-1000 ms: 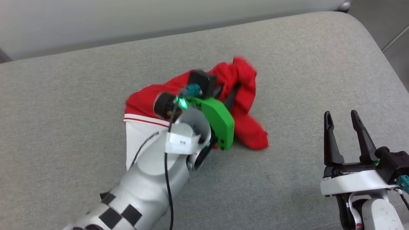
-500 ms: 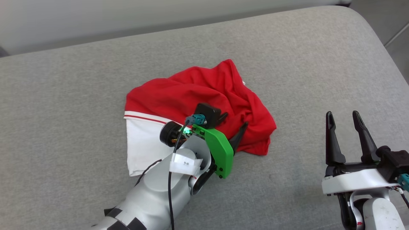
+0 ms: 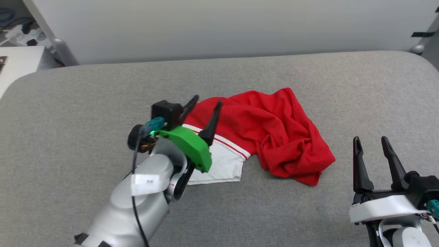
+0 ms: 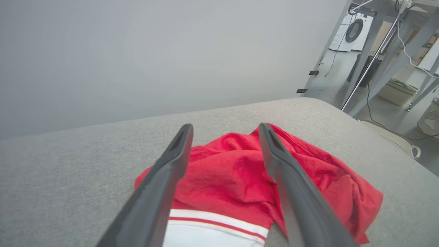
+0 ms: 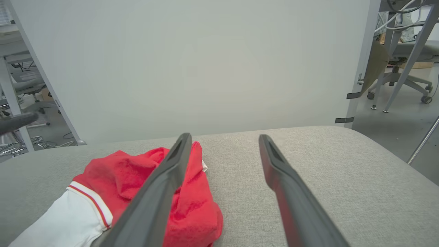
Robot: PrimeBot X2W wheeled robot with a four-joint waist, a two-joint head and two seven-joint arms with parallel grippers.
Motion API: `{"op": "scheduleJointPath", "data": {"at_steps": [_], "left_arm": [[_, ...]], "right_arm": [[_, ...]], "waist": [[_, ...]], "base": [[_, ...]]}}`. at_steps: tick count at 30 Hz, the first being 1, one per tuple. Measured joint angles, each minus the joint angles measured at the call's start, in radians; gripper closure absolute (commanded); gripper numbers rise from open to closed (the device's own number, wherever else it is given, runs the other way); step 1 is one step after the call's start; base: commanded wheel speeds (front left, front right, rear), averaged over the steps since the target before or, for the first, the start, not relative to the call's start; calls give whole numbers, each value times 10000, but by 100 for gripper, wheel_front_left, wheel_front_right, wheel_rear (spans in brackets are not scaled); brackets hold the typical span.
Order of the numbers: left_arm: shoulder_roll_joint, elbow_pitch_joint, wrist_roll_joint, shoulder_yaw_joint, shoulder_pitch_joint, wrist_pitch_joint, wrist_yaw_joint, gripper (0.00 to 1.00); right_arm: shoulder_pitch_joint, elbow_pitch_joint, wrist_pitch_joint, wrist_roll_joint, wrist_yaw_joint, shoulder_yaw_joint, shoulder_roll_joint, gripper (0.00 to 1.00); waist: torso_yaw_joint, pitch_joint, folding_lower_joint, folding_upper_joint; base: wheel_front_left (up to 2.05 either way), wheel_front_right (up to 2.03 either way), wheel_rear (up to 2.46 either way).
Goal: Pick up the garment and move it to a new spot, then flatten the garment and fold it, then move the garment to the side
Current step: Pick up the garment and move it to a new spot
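– What is on your left?
– My left gripper, two long dark fingers spread apart and empty, above the white-sleeved end of a crumpled red T-shirt with red-white striped trim, lying mid-way across the grey fabric cushion.
– And right?
– My right gripper, fingers apart, empty, near the shirt.

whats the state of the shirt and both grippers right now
red T-shirt with white striped-trim sleeve: crumpled, unfolded, lying loose on the grey padded surface
left gripper: open, empty, over the sleeve end
right gripper: open, empty, apart from the shirt
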State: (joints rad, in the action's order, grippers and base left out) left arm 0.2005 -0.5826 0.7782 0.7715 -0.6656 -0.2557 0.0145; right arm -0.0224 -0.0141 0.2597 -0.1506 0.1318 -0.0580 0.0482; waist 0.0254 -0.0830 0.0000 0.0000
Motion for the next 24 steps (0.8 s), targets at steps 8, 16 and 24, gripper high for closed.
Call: {"op": "scheduleJointPath", "data": {"at_steps": [8, 16, 24], "left_arm": [[713, 3724, -1954, -2596, 2930, -4, 491, 0], [205, 4949, -4138, -4054, 5316, -4, 238, 0], [-671, 4838, -4982, -5265, 6098, -4, -431, 0]], "right_arm": [[309, 98, 0, 17, 0, -142, 0, 0], [437, 82, 0, 15, 0, -59, 0, 0], [440, 40, 0, -35, 0, 23, 0, 0]], "waist": [[-591, 550, 0, 0], [-740, 766, 0, 0], [-630, 632, 0, 0]], "base": [[0, 0, 0], [0, 0, 0], [0, 0, 0]]}}
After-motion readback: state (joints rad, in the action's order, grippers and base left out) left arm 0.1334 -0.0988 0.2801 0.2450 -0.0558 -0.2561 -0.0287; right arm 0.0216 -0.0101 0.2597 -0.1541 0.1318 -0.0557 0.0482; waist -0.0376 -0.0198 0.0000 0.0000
